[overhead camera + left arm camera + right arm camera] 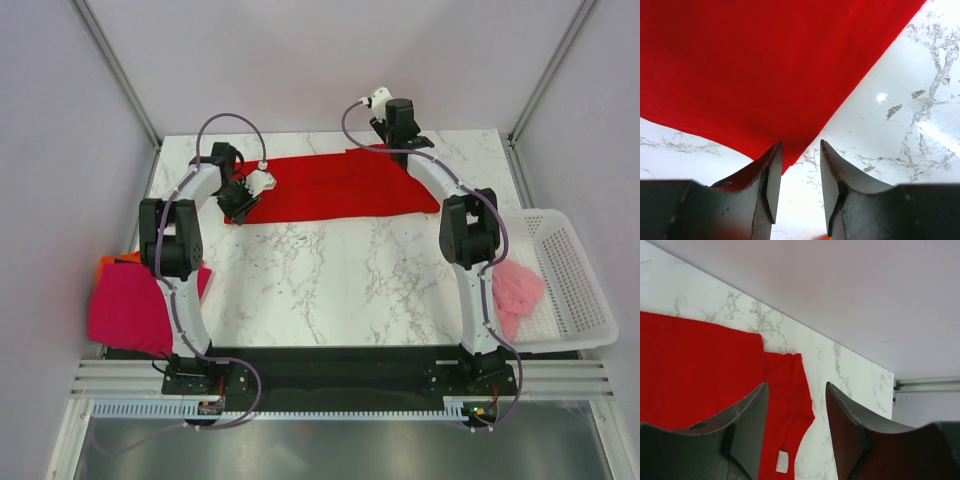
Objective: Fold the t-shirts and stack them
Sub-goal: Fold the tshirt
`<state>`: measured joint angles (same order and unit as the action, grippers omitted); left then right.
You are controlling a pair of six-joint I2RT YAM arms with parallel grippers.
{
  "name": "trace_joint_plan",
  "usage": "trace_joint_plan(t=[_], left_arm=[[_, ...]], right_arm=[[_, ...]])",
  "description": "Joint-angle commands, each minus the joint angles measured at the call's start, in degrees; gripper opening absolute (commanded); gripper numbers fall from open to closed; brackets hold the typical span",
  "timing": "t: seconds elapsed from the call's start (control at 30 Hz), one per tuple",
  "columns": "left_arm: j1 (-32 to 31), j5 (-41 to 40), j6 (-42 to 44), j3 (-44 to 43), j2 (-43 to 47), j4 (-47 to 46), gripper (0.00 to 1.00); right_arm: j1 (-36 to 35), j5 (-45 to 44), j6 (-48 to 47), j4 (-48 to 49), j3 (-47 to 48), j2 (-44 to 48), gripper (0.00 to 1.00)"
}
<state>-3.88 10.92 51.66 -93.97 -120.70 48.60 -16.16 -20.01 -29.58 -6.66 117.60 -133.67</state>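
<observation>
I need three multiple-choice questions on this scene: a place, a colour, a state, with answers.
1. Where lies the pale pink t-shirt?
A) in the white basket, at the right
B) between the arm bases
C) at the back wall

2. Which colour has the spread t-shirt?
A) orange
B) red
C) green

3. How is the left gripper?
A) shut on cloth
B) open
C) out of view

Answers: 1 A, the top view shows it there; 2 B, all three views agree; 3 B, its fingers stand apart.

One red t-shirt (pixel 330 188), one magenta t-shirt (pixel 125 308), one pale pink t-shirt (pixel 518 288), seemingly one orange t-shirt (pixel 112 263) (four in all), one basket (pixel 578 272)
</observation>
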Motion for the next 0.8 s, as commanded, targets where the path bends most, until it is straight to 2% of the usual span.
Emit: trace_joint_plan(t=[0.0, 0.13, 0.17, 0.2, 0.23, 0.3, 0.4, 0.5, 0.77], left_arm=[[0.19, 0.42, 3.10, -0.51, 0.12, -2.54, 0.44], [0.19, -0.90, 3.10, 0.54, -0.67, -3.25, 0.40], [0.10, -0.90, 3.10, 1.33, -0.41, -3.33, 0.37], [0.10, -0.81, 3.18, 1.77, -0.23, -3.34, 0.27], [0.19, -0.72, 3.36, 2.30, 0.38, -3.34, 0.24], [0.10, -0.46, 4.06, 4.14, 0.99, -3.60, 0.19], [0.10, -1.07, 3.98, 6.52, 1.79, -4.74, 0.18], [0.01, -0.03, 3.10, 8.36, 2.49, -5.44, 0.05], [-1.13, -0.81, 2.22, 12.84, 6.35, -7.82, 0.02]], right_arm=[[-1.06, 1.11, 0.67, -1.78, -0.97, 2.97, 0.57], [-1.50, 1.03, 0.40, -3.01, -2.11, 4.11, 0.57], [-1.76, 1.11, 0.06, -3.10, -3.51, 5.25, 0.57], [-1.85, 1.11, -0.03, -2.93, -4.39, 5.95, 0.57], [-1.77, 1.03, -0.12, -3.01, -5.27, 6.66, 0.57], [-1.59, 0.50, -0.30, -2.66, -8.17, 8.77, 0.57], [-0.63, 0.32, 0.49, -2.66, -11.33, 10.97, 0.57], [-0.18, 0.41, 0.40, -2.92, -13.01, 12.72, 0.57], [0.69, 2.17, 1.37, -3.01, -19.51, 19.14, 0.56]])
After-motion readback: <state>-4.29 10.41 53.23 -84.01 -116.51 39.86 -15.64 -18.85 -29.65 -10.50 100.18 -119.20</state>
